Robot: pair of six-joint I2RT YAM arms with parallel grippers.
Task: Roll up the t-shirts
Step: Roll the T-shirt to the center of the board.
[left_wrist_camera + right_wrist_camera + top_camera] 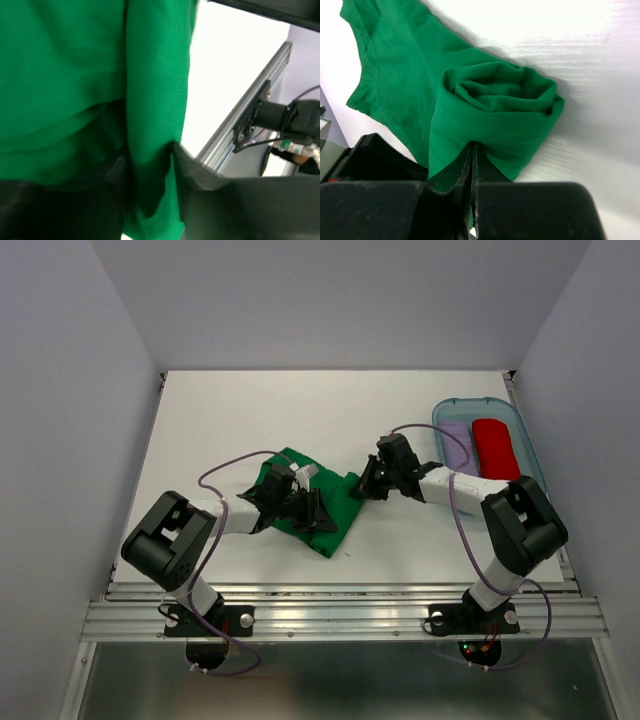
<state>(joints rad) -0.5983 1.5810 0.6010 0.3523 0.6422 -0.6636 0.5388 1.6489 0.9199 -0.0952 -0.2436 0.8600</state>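
A bright green t-shirt (pixel 340 515) lies part rolled in the middle of the white table. In the right wrist view its rolled end (pixel 495 105) faces me, and my right gripper (pixel 472 145) is shut on the cloth just under the roll. From above, that gripper (pixel 362 483) sits at the shirt's right edge. My left gripper (pixel 305 508) is over the shirt's left part. Up close, its jaws (pixel 149 160) stand apart with a fold of the green t-shirt (pixel 65 75) hanging between them. A lilac t-shirt (pixel 457 443) and a red t-shirt (pixel 493 447) lie rolled in a bin.
The clear blue bin (pixel 445 410) stands at the table's right side, behind my right arm. A metal rail (pixel 340 615) runs along the near table edge, also showing as the rail (pixel 250 120) past the shirt. Grey walls close in the table.
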